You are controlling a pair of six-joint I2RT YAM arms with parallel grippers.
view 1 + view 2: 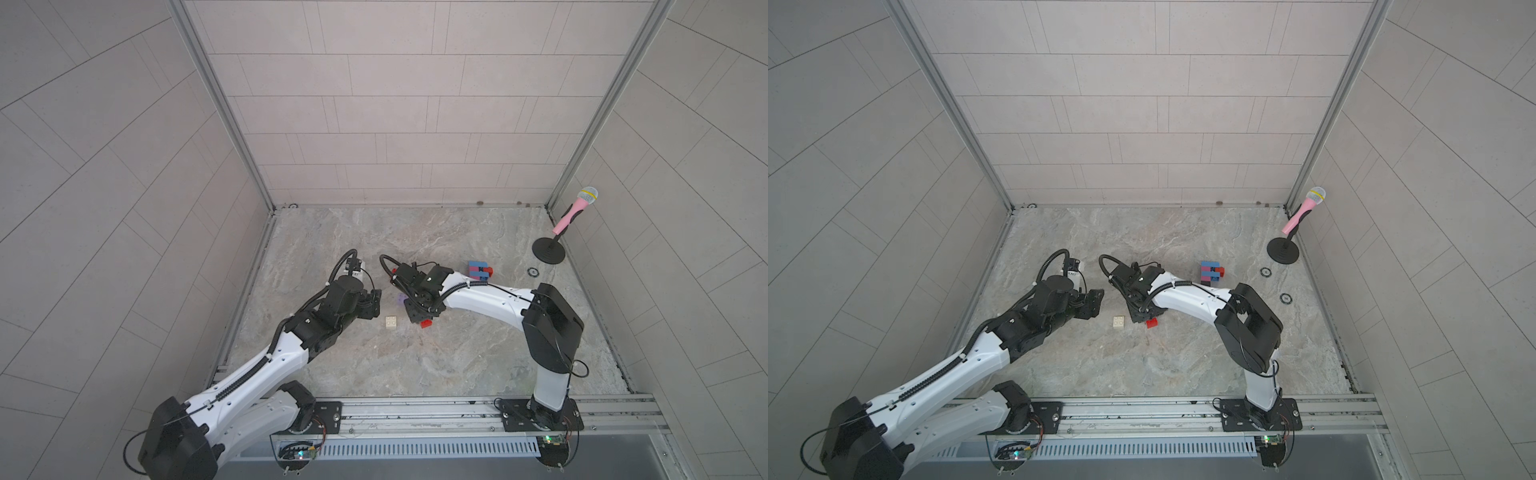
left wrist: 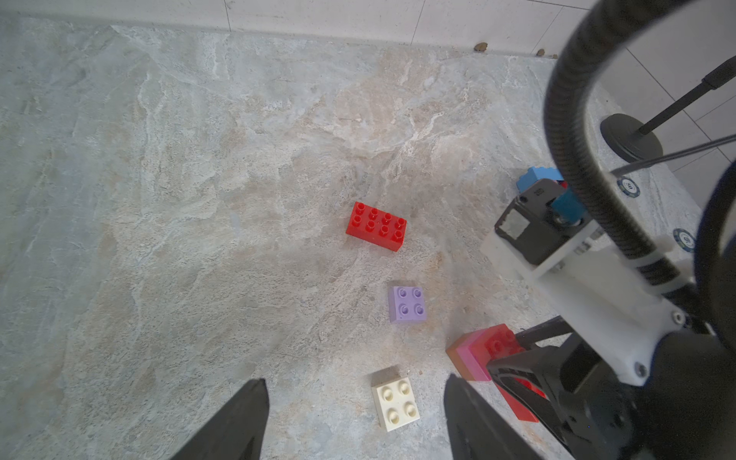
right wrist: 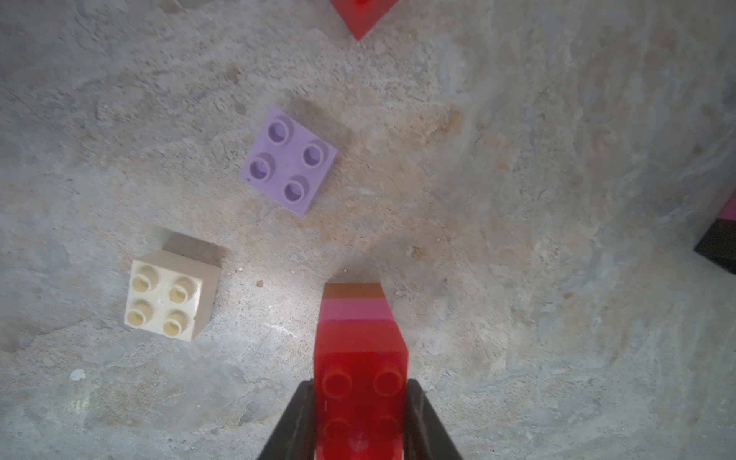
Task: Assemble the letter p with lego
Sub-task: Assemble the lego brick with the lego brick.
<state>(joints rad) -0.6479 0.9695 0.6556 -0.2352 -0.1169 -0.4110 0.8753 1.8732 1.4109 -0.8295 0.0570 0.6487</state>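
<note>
1. Table (image 1: 415,365): the letter is unfinished, and I see its lego in separate groups.
2. Blue, pink, black and red build (image 1: 478,271): stands alone, close beside my right arm.
3. Red-pink-brown stack (image 3: 358,330): my right fingers (image 3: 296,422) are clamped on it; I cannot tell if it touches the table.
4. Left fingers (image 2: 239,422): spread and empty, near the cream brick (image 2: 396,398).
5. Red oblong brick (image 2: 376,226) and lilac brick (image 3: 288,159): loose. I judge several joins remain.

Pale tiled walls (image 1: 395,104); marbled stone floor (image 1: 415,374); metal rail (image 1: 415,409).
</note>
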